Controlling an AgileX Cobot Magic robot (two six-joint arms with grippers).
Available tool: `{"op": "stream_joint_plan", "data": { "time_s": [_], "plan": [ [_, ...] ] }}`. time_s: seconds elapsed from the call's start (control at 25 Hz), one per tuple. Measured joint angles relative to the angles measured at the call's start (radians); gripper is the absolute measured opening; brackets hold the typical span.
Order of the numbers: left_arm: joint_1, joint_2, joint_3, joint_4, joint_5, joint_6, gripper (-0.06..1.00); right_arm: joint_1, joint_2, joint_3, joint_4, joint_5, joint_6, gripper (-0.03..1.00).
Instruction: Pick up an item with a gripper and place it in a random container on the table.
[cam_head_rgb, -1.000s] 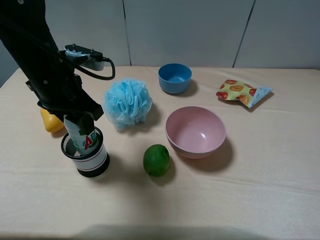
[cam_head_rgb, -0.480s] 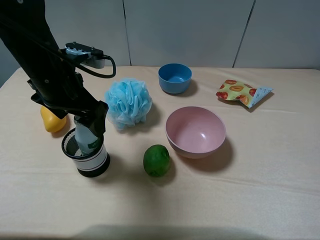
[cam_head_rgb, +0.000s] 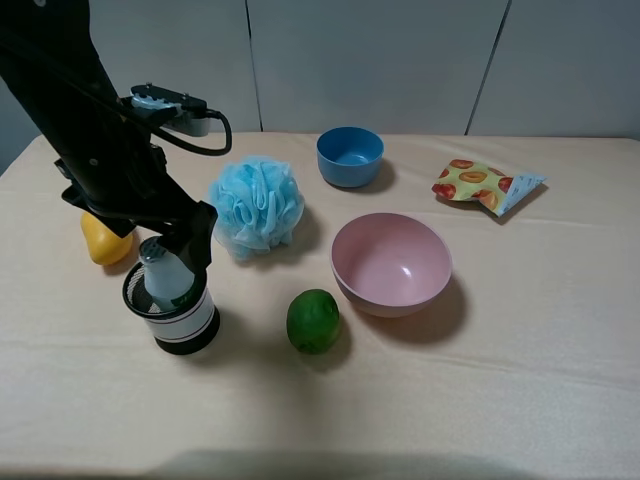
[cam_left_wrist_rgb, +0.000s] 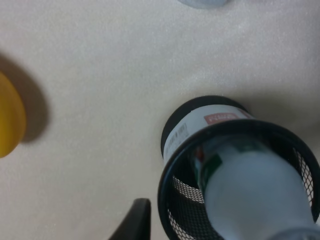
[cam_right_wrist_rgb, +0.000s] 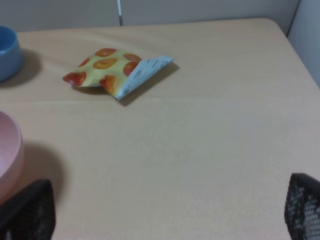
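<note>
The white bottle (cam_head_rgb: 163, 278) with a silver cap and green label stands inside the black mesh cup (cam_head_rgb: 187, 322) with a white band, at the left of the table (cam_head_rgb: 480, 400). My left gripper (cam_head_rgb: 168, 240) hangs just above the cup, open, with its fingers on either side of the bottle's cap and apart from it. The left wrist view shows the bottle (cam_left_wrist_rgb: 255, 187) in the cup (cam_left_wrist_rgb: 210, 122) and one fingertip (cam_left_wrist_rgb: 136, 221) outside the rim. My right gripper (cam_right_wrist_rgb: 167, 205) is open and empty over bare table; it is out of the exterior view.
A yellow fruit (cam_head_rgb: 102, 243) lies behind the cup, partly hidden by the arm. A blue bath sponge (cam_head_rgb: 256, 205), green lime (cam_head_rgb: 313, 320), pink bowl (cam_head_rgb: 391, 263), blue bowl (cam_head_rgb: 350, 156) and snack packet (cam_head_rgb: 485, 186) lie further right.
The bottle has slid out of my left gripper and dropped down into the mesh cup. The gripper opened wider and has stayed at about the same height.
</note>
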Motion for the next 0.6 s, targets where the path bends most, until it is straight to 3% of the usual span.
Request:
{"op": "stream_joint_plan", "data": {
  "time_s": [0.6],
  "plan": [
    [0.0, -0.181, -0.002, 0.042, -0.018, -0.033, 0.98, 0.0, 0.0, 0.0, 0.0, 0.0, 0.0, 0.69]
  ]
}}
